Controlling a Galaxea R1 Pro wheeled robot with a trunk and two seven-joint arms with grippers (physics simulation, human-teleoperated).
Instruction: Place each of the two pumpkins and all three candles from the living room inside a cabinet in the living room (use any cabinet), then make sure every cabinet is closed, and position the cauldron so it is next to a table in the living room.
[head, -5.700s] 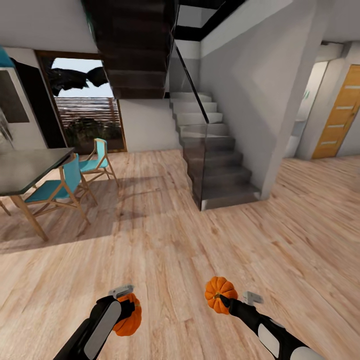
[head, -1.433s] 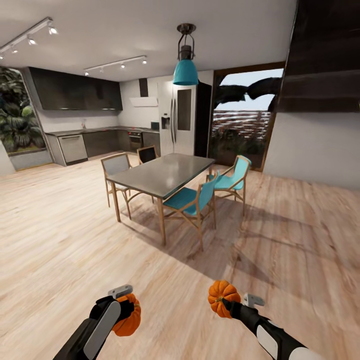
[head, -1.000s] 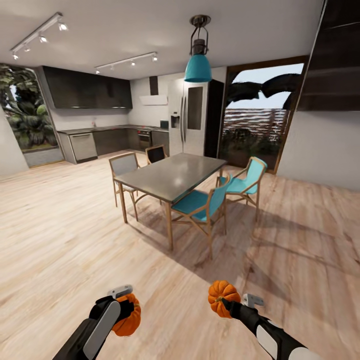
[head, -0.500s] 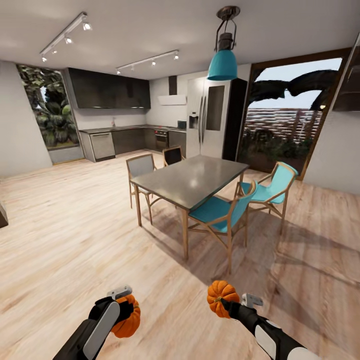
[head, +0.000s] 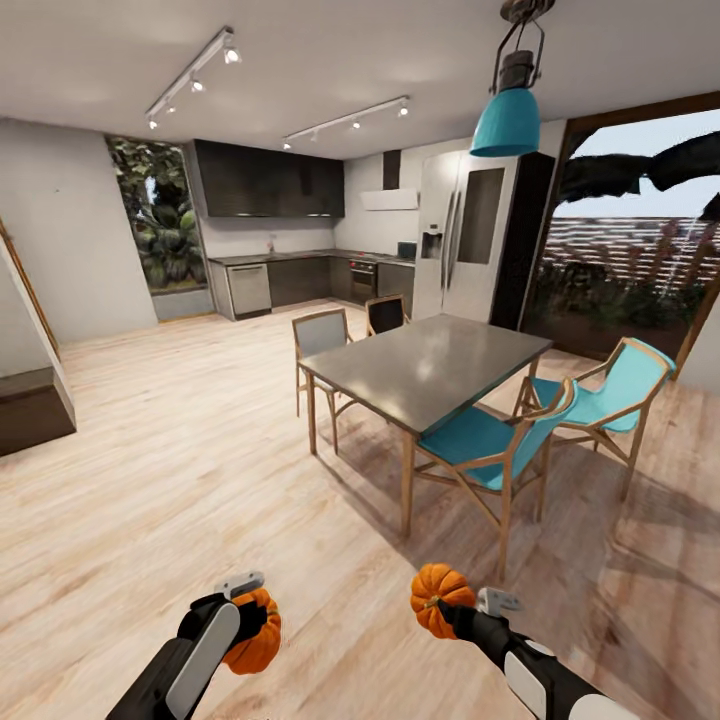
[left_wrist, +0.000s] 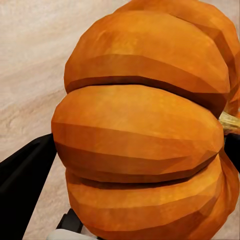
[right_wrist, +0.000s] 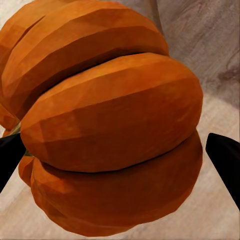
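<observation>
Evidently, 2 pumpkins were held, 1 clamped in the left gripper (head: 255, 622) and 1 in the right gripper (head: 440, 605), each pressed between the dark fingers (right_wrist: 225, 160) so both could be carried at once. The left pumpkin (head: 256, 632) and the right pumpkin (head: 440, 598) were kept low above the plank floor (head: 180, 480). Ahead of the right gripper a dining table (head: 430, 365) with teal chairs (head: 490, 440) was seen, and beyond it a kitchen (head: 290, 270). No cabinet of the living room was identified with certainty.
</observation>
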